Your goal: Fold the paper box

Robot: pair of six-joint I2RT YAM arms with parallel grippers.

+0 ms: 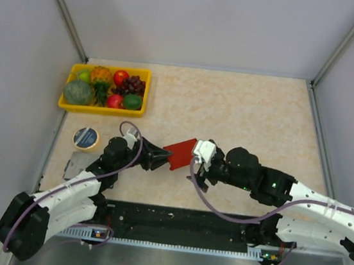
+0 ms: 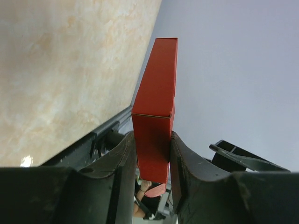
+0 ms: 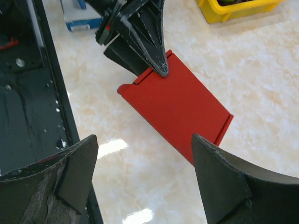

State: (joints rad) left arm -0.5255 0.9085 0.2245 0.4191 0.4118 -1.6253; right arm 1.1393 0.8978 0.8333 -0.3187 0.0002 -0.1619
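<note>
The paper box point(image 1: 179, 153) is a bright red folded cardboard shape held above the table's near middle. My left gripper point(image 1: 160, 156) is shut on its left end; in the left wrist view the box point(image 2: 156, 107) stands between both dark fingers point(image 2: 122, 158), pressed on each side. My right gripper point(image 1: 202, 163) is just right of the box, open, touching nothing. In the right wrist view the box point(image 3: 180, 108) lies ahead of the wide-apart fingertips point(image 3: 212, 161), with the left gripper's fingers point(image 3: 148, 46) clamped on its far end.
A yellow tray point(image 1: 68, 103) of fruit sits at the back left. A round blue-topped tin point(image 1: 86, 137) and a grey flat piece point(image 1: 77, 165) lie left of the left arm. A black rail point(image 1: 179, 220) runs along the near edge.
</note>
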